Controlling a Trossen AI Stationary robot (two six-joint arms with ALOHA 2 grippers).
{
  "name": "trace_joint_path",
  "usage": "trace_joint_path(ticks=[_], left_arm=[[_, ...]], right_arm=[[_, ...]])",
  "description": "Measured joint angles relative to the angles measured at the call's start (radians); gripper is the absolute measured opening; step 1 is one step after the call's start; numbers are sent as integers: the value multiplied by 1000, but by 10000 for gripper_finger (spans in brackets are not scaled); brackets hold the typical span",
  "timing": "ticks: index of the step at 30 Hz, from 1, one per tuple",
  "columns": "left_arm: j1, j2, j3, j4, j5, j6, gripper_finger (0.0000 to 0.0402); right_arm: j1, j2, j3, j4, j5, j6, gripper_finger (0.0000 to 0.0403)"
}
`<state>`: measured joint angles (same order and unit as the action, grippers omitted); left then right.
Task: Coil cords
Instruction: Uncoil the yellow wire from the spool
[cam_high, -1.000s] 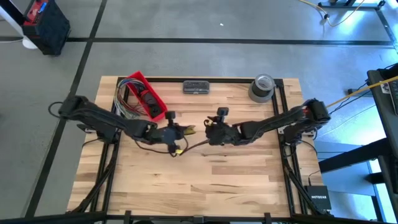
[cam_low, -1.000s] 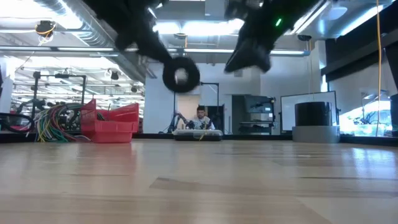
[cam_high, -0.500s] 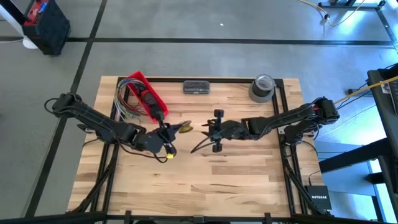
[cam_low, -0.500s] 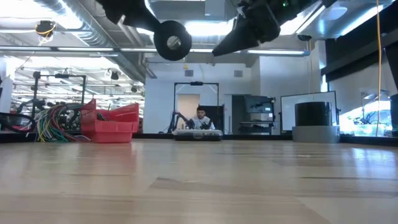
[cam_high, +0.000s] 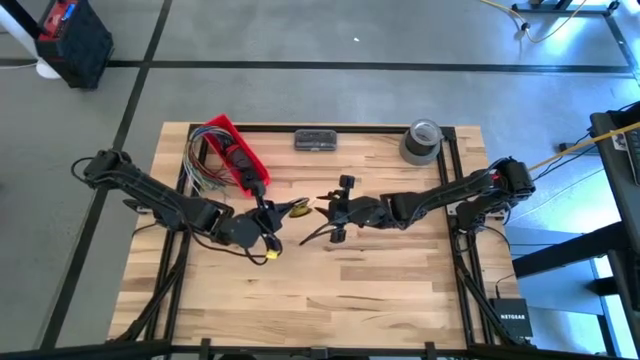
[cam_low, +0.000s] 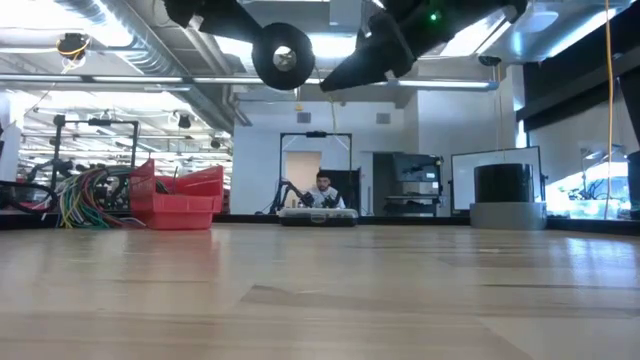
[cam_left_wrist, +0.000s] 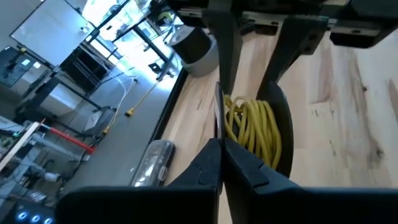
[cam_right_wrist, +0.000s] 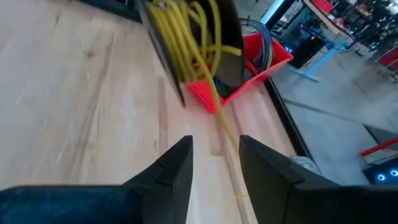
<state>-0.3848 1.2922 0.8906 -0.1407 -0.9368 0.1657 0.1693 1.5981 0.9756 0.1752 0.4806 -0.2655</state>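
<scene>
From above, the left gripper (cam_high: 268, 222) is seen clamped on a spool (cam_high: 297, 208) wound with yellow cord (cam_high: 300, 209), raised over mid-table; the right gripper (cam_high: 337, 210), fingers parted and holding nothing, is just beside it. A red bin (cam_high: 237, 155) sits beside multicoloured wires (cam_high: 203, 163). At table level, the spool (cam_low: 283, 57) hangs high. In the left wrist view, the cord (cam_left_wrist: 254, 129) is coiled on the spool, pinched by closed fingers (cam_left_wrist: 217, 165).
</scene>
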Motion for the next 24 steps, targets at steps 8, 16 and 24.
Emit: trace_joint_path(ticks=[8,16,24], left_arm=[[-1,1,0,22,2,25,1],[-1,1,0,22,15,20,1],[30,1,0,20,16,-31,1]], right_arm=[[-2,4,0,52,58,-7,124],[4,4,0,61,78,-63,15],[76,4,0,207,77,-147,17]])
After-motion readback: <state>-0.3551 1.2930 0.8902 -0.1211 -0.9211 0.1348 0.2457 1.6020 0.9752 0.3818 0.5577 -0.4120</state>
